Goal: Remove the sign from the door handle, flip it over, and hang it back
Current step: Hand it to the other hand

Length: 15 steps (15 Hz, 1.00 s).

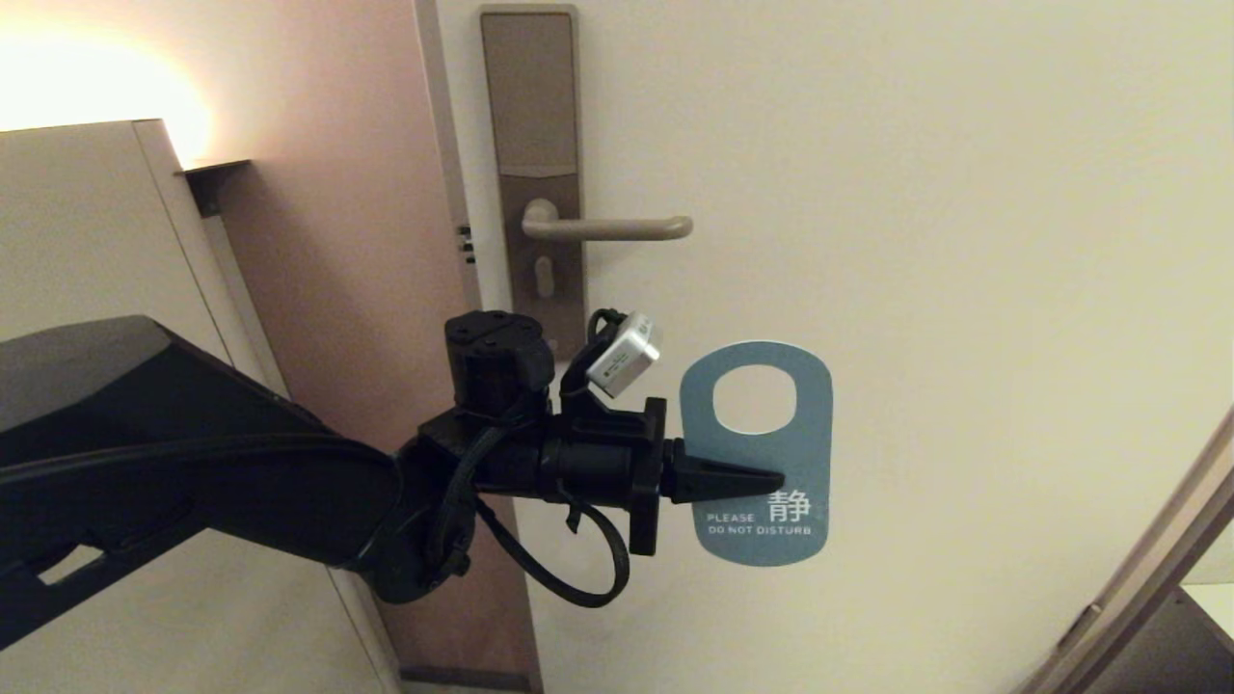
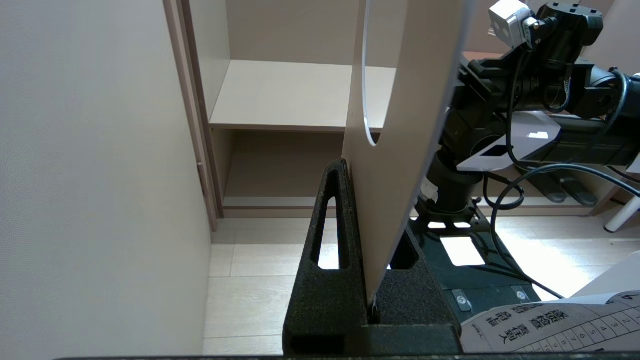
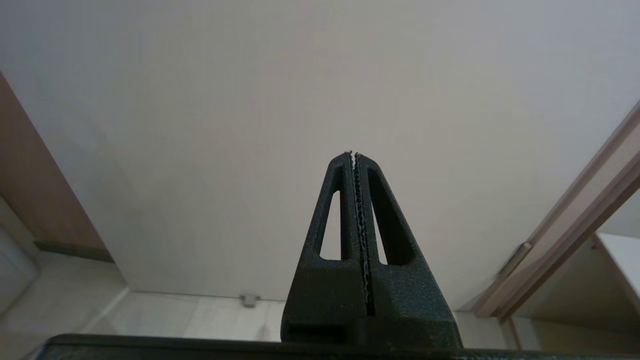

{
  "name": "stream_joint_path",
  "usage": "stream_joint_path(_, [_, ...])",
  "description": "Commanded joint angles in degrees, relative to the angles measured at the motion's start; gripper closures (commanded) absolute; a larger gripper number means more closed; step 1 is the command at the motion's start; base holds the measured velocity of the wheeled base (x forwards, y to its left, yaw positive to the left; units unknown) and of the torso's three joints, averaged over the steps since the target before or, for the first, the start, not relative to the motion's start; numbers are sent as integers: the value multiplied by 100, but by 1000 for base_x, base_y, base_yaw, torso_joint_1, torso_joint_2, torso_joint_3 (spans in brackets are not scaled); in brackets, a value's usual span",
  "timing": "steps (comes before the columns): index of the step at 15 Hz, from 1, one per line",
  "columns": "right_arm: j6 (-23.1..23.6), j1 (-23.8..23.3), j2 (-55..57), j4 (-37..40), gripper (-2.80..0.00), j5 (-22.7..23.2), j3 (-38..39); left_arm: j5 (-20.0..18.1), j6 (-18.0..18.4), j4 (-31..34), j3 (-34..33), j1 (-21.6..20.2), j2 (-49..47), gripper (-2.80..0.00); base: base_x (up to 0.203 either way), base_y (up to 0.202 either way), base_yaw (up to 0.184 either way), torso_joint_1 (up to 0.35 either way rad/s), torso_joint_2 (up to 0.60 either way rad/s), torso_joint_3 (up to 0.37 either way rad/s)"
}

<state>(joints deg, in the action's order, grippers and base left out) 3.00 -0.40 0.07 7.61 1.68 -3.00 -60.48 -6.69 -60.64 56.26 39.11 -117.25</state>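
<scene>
Black and bulky, the left arm reaches in from the left, its left gripper (image 1: 771, 477) clamped on the flat teal-blue sign (image 1: 757, 453) with the oval hole, "DO NOT DISTURB" side facing out. That sign hangs below and right of the slim bronze-beige door handle (image 1: 607, 227), apart from it. Elsewhere, the right gripper (image 3: 354, 154) points at the pale door (image 3: 320, 100), jaws pressed together on nothing.
</scene>
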Motion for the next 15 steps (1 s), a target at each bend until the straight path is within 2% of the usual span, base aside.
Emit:
stream_joint_path(1, [38, 3, -7, -14, 0, 8, 1, -34, -7, -36, 1, 0, -8, 0, 0, 0, 0, 0, 0, 0])
stream_joint_path(5, [261, 4, -7, -7, 0, 25, -8, -43, -16, -36, 88, 0, -99, 0, 0, 0, 0, 0, 0, 0])
stream_joint_path(9, [218, -3, -7, -163, 0, 34, -61, -43, -16, -36, 131, -26, -98, 0, 0, 0, 0, 0, 0, 0])
stream_joint_path(15, [225, -1, 238, -151, 0, 17, -545, -43, -7, -36, 131, -35, -123, 0, 0, 0, 0, 0, 0, 0])
